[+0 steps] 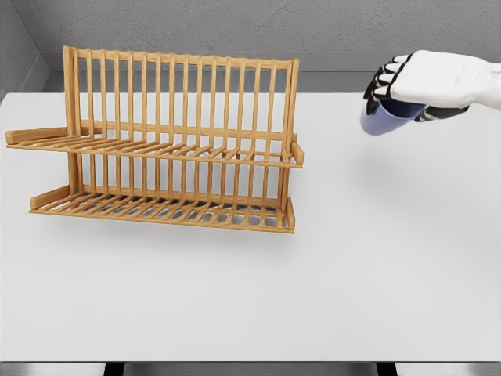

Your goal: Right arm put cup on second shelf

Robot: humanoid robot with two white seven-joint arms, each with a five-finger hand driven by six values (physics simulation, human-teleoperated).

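My right hand (pixel 401 88) comes in from the right edge, raised above the table at the upper right. Its fingers are curled around a pale blue cup (pixel 383 119), which hangs tilted under the palm with only its lower part showing. A wooden two-tier rack (pixel 168 141) stands on the left half of the table. Its upper shelf (pixel 156 149) is a slatted ledge at mid height, and the lower shelf (pixel 164 207) sits near the tabletop. The cup is well to the right of the rack and slightly above the upper shelf's level. My left arm is out of view.
The white table (pixel 376 266) stretches across the picture, with its front edge near the bottom. A grey wall rises behind the rack. Both shelves of the rack hold nothing.
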